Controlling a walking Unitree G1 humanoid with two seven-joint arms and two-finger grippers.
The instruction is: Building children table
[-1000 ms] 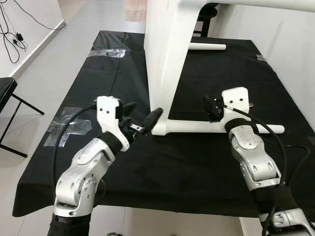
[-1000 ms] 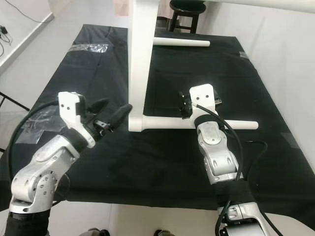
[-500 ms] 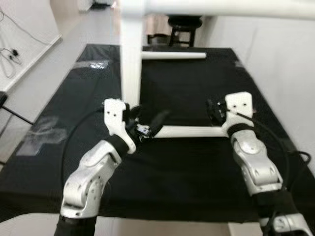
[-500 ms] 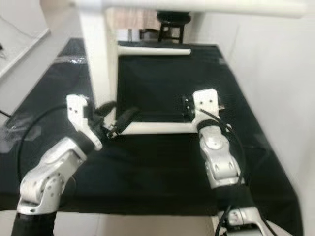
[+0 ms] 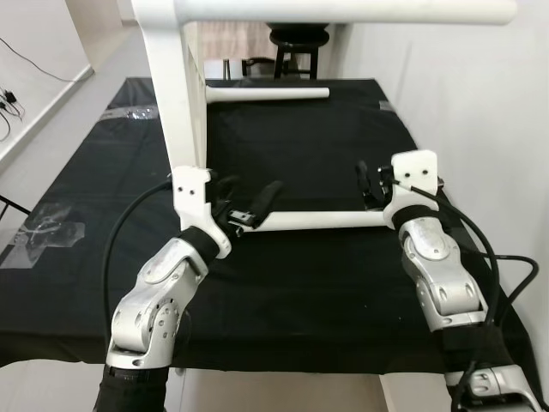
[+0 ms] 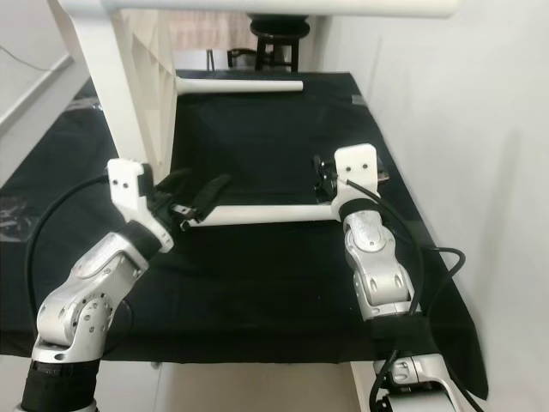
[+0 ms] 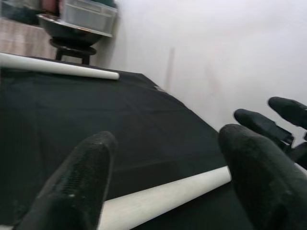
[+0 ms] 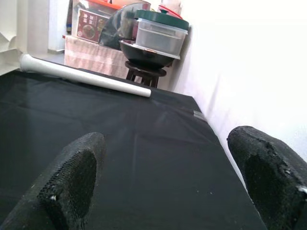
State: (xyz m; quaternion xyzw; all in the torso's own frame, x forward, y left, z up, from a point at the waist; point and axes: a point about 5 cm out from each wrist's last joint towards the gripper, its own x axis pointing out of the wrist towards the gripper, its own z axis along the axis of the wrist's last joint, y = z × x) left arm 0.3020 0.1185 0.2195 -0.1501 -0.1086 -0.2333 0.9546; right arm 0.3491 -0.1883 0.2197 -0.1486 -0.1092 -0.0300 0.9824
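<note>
The white children's table frame (image 5: 184,103) stands on its side on a black cloth (image 5: 292,275) that covers the work table, with its near lower rail (image 5: 322,220) lying along the cloth between the two arms. The left gripper (image 5: 246,204) sits at the left end of that rail, close to where the rail meets the upright white panel; its two black fingers (image 7: 79,184) are spread apart, both above the rail, and do not press on it. In the left wrist view the rail runs across the gap between those fingers, and the black fingers of the other arm show past its far end. The right gripper (image 5: 367,184) is at the right end of the same rail, its white wrist block raised just above it; its fingers (image 8: 72,179) are also held wide, with bare black cloth showing between them in the right wrist view. Further back on the cloth lies the frame's far lower rail (image 5: 268,93), a white round bar parallel to the near one. A top rail (image 5: 343,10) of the frame crosses high above both arms. Beyond the far edge of the table a dark stool (image 8: 144,72) carries a black bowl (image 8: 144,52) and a clear lidded container (image 8: 158,33). A white wall (image 5: 463,94) runs along the right side of the table, and patches of clear tape (image 5: 47,232) sit on the cloth at the left.
</note>
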